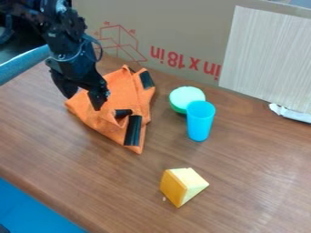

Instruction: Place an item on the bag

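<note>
The black gripper (82,99) hangs at the upper left, over the left part of the orange cloth bag (108,122). Its two fingers are spread apart, and no object is visible between them. The bag lies crumpled on the wooden table, with black strips along its right side; the gripper covers some of its upper left part. A blue cup (199,121) stands right of the bag. Behind the cup is a round green object (186,97), partly hidden by it. A yellow cheese wedge (182,185) sits nearer the front.
A cardboard box (182,36) lines the back of the table, with a pale ribbed panel (267,57) at its right. A white-and-dark item (290,113) lies at the right edge. A blue-grey curved bar (24,63) is at the left. The wooden table (243,159) ends at the lower left.
</note>
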